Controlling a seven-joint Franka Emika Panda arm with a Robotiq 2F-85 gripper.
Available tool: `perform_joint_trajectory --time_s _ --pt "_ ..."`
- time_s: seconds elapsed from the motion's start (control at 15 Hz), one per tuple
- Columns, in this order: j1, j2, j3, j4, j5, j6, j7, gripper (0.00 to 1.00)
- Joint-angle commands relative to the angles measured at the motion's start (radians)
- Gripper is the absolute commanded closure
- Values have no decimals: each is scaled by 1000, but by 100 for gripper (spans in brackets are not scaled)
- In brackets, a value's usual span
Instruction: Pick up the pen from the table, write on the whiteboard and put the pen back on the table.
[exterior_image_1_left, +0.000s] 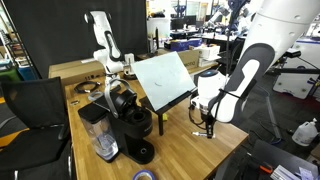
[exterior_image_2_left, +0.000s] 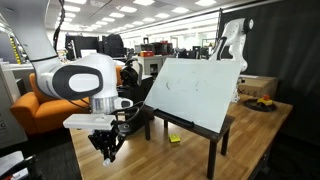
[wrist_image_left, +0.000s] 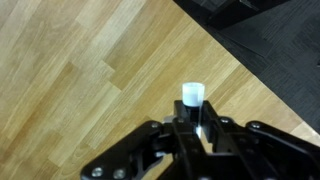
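My gripper is shut on the pen, whose whitish end sticks out past the fingertips above the wooden table. In both exterior views the gripper hangs just above the table near its edge, to the side of the whiteboard. The whiteboard is a tilted white panel on a black stand. It carries faint marks in an exterior view. The pen is small but visible in the exterior views.
A black coffee machine with a clear water reservoir stands on the table. A cardboard box sits at the back. A small yellow object lies under the board. The table edge runs close to the gripper.
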Motion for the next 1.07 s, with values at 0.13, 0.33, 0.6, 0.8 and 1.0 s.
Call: perform_joint_trajectory --time_s 0.13,0.33,0.6,0.8,1.0 --pt "-31 -115 43 -7 146 -106 36 95" --pt "-27 -161 38 2 210 -138 48 95" --pt "-22 -202 27 26 272 -188 75 95" --pt "-22 -215 20 61 325 -238 88 95" --pt "-25 -219 10 103 368 -284 98 95"
